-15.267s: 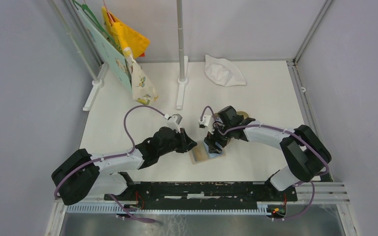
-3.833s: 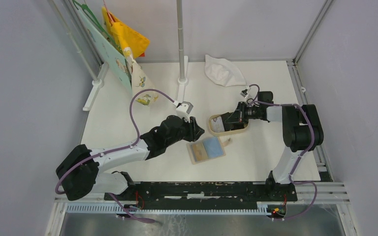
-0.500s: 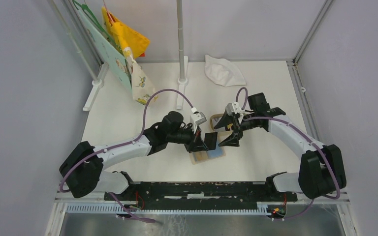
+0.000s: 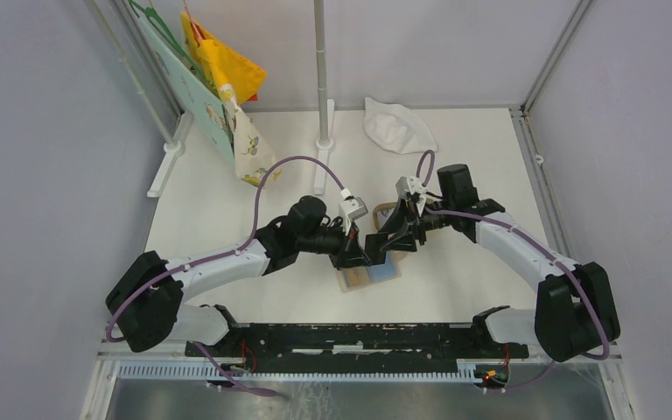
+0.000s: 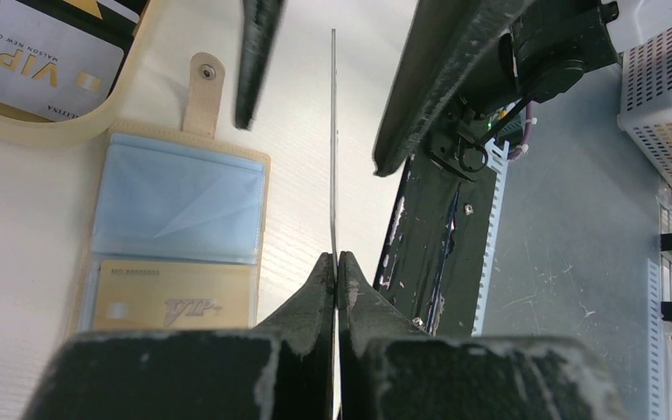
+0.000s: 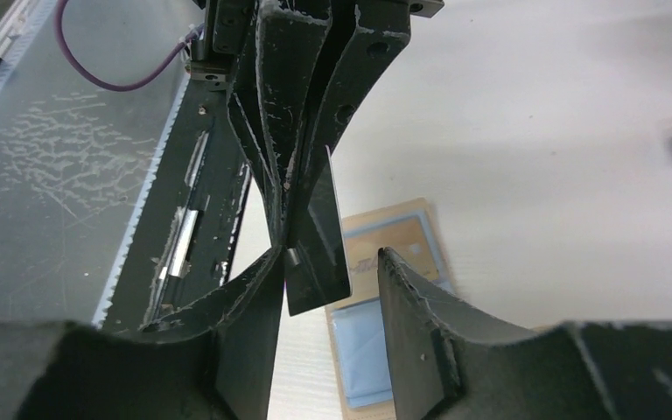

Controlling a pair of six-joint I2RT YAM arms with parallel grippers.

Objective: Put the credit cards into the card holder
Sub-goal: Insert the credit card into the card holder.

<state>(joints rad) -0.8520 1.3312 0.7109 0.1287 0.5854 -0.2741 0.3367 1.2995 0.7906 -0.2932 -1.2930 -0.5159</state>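
My left gripper point(image 5: 337, 262) is shut on the lower edge of a black credit card point(image 6: 319, 245), held upright over the table; the left wrist view shows it edge-on. My right gripper point(image 6: 328, 262) stands open with one finger on each side of the card. Its left finger point(image 6: 254, 297) is close against the card and its right finger point(image 6: 429, 306) is apart from it. Below lies the card holder point(image 5: 175, 201), open, with a pale gold card point(image 5: 173, 297) in one pocket. A grey-white card point(image 5: 44, 52) lies in the tan tray point(image 5: 17, 131).
The tan tray point(image 4: 388, 210) sits just behind the grippers. A white cloth point(image 4: 398, 127) lies at the back, beside a pole stand point(image 4: 322, 131). Coloured items point(image 4: 219, 79) hang at the back left. A black rail point(image 4: 359, 337) runs along the near edge.
My right gripper has moved left onto the black card and its jaws have narrowed around it. The left gripper holds the card where it was.
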